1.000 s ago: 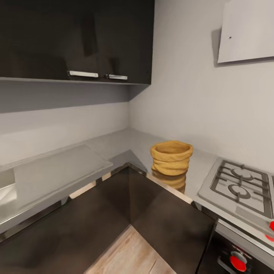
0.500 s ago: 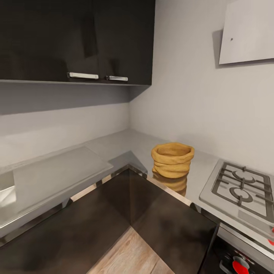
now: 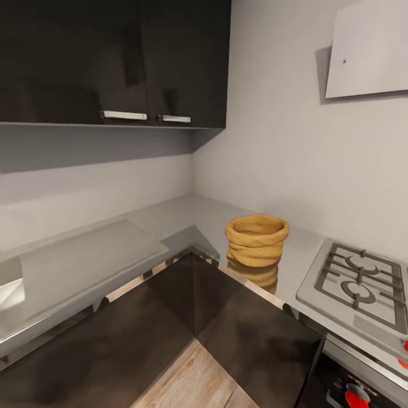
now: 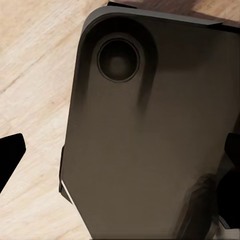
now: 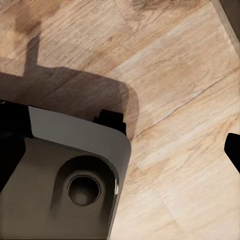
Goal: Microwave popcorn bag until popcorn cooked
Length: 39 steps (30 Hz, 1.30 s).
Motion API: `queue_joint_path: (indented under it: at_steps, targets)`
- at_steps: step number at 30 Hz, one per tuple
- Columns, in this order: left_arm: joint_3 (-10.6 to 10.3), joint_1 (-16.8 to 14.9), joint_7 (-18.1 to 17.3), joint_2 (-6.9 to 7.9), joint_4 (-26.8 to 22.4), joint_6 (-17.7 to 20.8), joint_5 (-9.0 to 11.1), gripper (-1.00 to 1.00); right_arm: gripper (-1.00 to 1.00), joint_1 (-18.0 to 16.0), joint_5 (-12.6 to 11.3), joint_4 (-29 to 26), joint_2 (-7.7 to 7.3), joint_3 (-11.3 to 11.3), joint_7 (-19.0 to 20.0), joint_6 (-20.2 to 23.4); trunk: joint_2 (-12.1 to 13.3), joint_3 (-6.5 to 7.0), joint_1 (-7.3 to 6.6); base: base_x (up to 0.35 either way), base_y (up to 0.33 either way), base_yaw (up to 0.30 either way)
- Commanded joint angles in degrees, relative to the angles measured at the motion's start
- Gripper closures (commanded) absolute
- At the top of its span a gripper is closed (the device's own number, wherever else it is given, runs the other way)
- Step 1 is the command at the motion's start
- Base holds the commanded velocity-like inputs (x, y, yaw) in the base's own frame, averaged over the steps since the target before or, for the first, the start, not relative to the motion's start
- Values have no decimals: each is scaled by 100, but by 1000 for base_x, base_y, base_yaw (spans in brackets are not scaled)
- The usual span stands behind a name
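The popcorn bag (image 3: 256, 241), a squat orange-tan sack with wrinkled folds and a rolled rim, stands upright on the grey countertop (image 3: 170, 218) near the inner corner, close to the front edge. What it holds is hidden from here. The microwave is out of view. My left gripper (image 4: 120, 165) hangs open over my own dark base (image 4: 150, 140), with its black fingertips (image 4: 10, 155) at the sides of the left wrist view. My right gripper (image 5: 120, 150) is open too, above the wooden floor (image 5: 180, 90), holding nothing.
A steel gas hob (image 3: 357, 280) with grates lies just right of the bag, with red oven knobs (image 3: 356, 396) below it. A white hood (image 3: 368, 48) hangs above. Dark wall cabinets (image 3: 113, 56) overhang the left worktop. Dark base cabinets (image 3: 170, 323) wrap the corner around wooden floor (image 3: 192, 374).
The whole head picture has slid slightly, so the camera moved a little. The bag stands where it was on the countertop.
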Motion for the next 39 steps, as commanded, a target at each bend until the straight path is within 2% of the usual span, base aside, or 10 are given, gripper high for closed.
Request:
queue_joint_path:
  at_steps: [1,31,39]
  targets:
    - [-7,2,16,-2,-7,-11,36,-100,-100,-8,45,18,-2,-48,13,-29,38,14,-23,0,0,0]
    - [-7,2,16,7,-7,-11,45,-100,-100,-8,40,18,0,-54,9,-38,1242,552,-681,0,0,-1]
    - [-7,2,16,7,-7,-11,45,-100,-100,-8,29,18,10,-48,6,-28,1562,712,-857,0,0,-191]
